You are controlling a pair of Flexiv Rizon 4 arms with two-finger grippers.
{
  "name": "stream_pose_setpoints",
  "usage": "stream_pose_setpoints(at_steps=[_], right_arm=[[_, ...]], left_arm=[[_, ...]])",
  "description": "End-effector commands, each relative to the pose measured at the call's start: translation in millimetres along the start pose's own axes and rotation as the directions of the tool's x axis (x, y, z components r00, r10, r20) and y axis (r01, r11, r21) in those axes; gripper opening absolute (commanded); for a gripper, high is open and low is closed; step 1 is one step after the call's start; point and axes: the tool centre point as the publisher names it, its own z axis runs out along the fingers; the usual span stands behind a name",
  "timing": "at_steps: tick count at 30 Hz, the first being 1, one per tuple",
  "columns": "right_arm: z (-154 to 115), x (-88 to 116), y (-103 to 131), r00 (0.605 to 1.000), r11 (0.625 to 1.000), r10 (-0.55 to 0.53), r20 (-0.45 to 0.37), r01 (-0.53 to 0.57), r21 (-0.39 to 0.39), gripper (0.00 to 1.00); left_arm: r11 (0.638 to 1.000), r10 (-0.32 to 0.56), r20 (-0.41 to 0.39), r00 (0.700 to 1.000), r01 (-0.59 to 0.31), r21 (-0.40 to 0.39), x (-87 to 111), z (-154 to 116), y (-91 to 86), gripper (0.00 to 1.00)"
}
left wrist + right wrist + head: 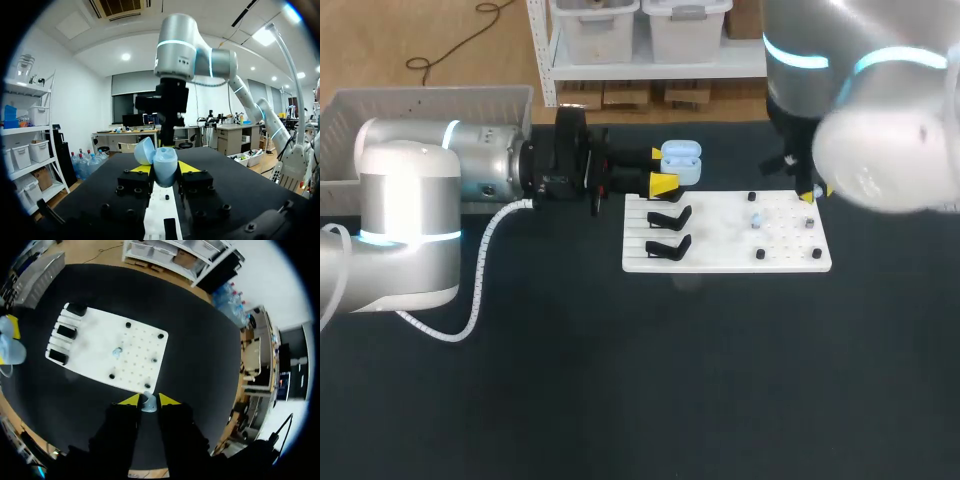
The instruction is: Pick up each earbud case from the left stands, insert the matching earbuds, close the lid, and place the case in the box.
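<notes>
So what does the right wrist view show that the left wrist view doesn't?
Only the right wrist view: the whole white board from above, its three black stands, one pale blue earbud lying on it, and another earbud held in the right pincer. Only the left wrist view: the right arm rising ahead, and the lid clearly hinged open. Both: the pale blue earbud case gripped in the left pincer.

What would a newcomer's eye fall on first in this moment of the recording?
The left gripper holds a light blue earbud case with its lid open, just off the stand end of the white board. The right gripper pinches a small pale earbud at the board's peg-side edge.
</notes>
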Motion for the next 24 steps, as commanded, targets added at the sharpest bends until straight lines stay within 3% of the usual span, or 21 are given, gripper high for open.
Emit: stream_pose_setpoints(at_steps=[1, 7, 12, 24], right_arm=[[-48, 6, 14, 0.995, 0.998, 0.06, -0.085, -0.062, -0.024, 0.0], [-68, 15, 35, 0.99, 0.991, 0.115, -0.078, -0.12, -0.06, 0.0], [-83, 15, 56, 0.994, 0.993, 0.091, -0.058, -0.095, -0.07, 0.0], [-83, 15, 56, 0.994, 0.993, 0.091, -0.058, -0.095, -0.07, 0.0]], left_arm=[[1.0, 0.003, 0.002, 1.0, -0.003, -0.005, 0.7, 0, -1.4, 0.0], [1.0, 0.003, 0.002, 1.0, -0.003, -0.005, 0.7, 0, -1.4, 0.0], [1.0, 0.003, 0.002, 1.0, -0.003, -0.005, 0.7, 0, -1.4, 0.0], [1.0, 0.003, 0.002, 1.0, -0.003, -0.005, 0.7, 0, -1.4, 0.0]])
